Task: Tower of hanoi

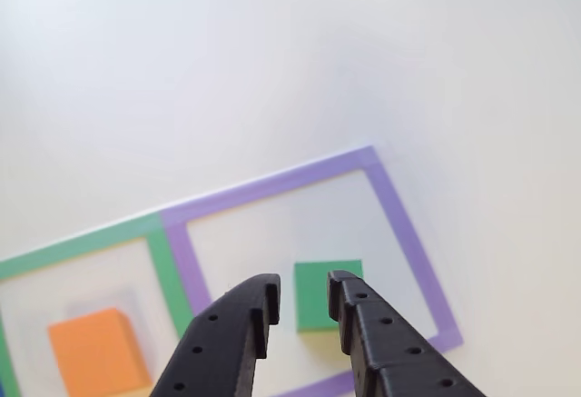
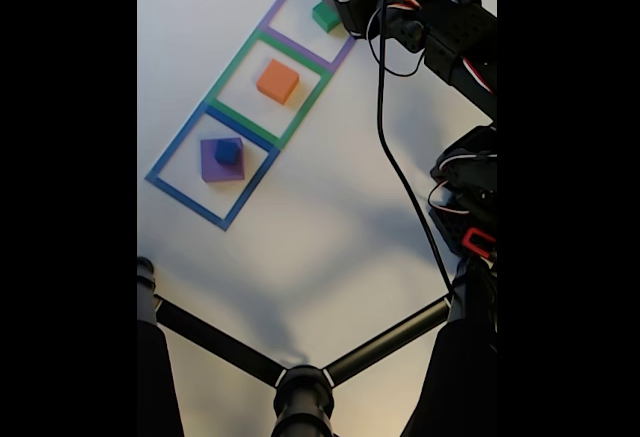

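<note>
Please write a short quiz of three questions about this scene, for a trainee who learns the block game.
1. True or false: the green cube lies inside the purple tape square.
2. What sits on the purple slab in the fixed view? A) orange block B) blue cube C) nothing
3. Fill in: the orange block lies inside the ____ tape square.

Key:
1. True; the open gripper hovers near the green cube.
2. B, the blue cube.
3. Green; see the green tape square.

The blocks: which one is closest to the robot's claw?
The green cube, alone in the purple tape square, right by the open gripper. The orange block and blue cube sit farther off.
</note>
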Controlling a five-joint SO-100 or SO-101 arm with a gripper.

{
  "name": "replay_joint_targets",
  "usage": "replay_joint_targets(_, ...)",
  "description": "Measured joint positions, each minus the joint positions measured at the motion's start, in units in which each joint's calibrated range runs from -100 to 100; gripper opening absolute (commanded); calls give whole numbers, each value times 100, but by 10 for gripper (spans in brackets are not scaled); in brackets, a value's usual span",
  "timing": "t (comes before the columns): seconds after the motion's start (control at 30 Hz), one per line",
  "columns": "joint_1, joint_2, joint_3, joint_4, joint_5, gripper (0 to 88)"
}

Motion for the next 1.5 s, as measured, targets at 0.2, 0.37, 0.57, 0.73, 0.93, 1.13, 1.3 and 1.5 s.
replay_joint_targets(0.2, -589, -361, -2029, 3222, 0, 8)
replay_joint_targets(0.37, -1328, -378, -3844, 5630, 0, 8)
replay_joint_targets(0.57, -1997, -420, -4798, 6898, -38, 18)
replay_joint_targets(0.73, -2596, -420, -4824, 6986, 0, 78)
replay_joint_targets(0.93, -3195, -429, -4600, 6994, 0, 238)
replay_joint_targets(1.13, -3635, -883, -3826, 6619, 0, 263)
replay_joint_targets(1.3, -3724, -1320, -2812, 5797, 0, 357)
replay_joint_targets(1.5, -3774, -1858, -1350, 4386, 0, 350)
